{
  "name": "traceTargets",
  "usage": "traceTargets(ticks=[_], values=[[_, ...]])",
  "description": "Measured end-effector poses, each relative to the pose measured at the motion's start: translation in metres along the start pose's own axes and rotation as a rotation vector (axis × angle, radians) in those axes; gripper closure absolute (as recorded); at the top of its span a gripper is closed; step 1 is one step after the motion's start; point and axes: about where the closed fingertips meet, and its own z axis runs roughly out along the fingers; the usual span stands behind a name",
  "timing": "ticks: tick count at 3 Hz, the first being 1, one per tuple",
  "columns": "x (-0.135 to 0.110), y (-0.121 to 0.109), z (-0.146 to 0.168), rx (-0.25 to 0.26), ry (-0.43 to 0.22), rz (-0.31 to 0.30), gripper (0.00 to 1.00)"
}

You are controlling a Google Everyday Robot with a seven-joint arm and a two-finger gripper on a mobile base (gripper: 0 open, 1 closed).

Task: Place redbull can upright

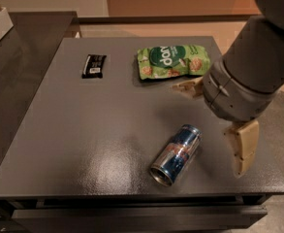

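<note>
Fingers (pixel 243 144): spread wide, gripping nothing. Tabletop (pixel 59 130): dark, glossy. Gripper (pixel 207 130): high over the right side, above and to the right of the can, not touching. Green snack bag (pixel 173 60): at back, near the rear finger. Redbull can (pixel 176 154): lying on its side near the front edge, silver top facing front-left. Black bar (pixel 93 65): back left. Risk: can rolling off the front if clipped by one finger first; slipping while tipped up if pinched off-centre.
</note>
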Motion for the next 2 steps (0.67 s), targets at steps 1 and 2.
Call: traceTargets(ticks=[1,2], values=[[-0.023,0.007,0.020,-0.035,-0.041,-0.161,0.00],[-0.037,0.014,0.039,-0.074,-0.048,-0.277,0.00]])
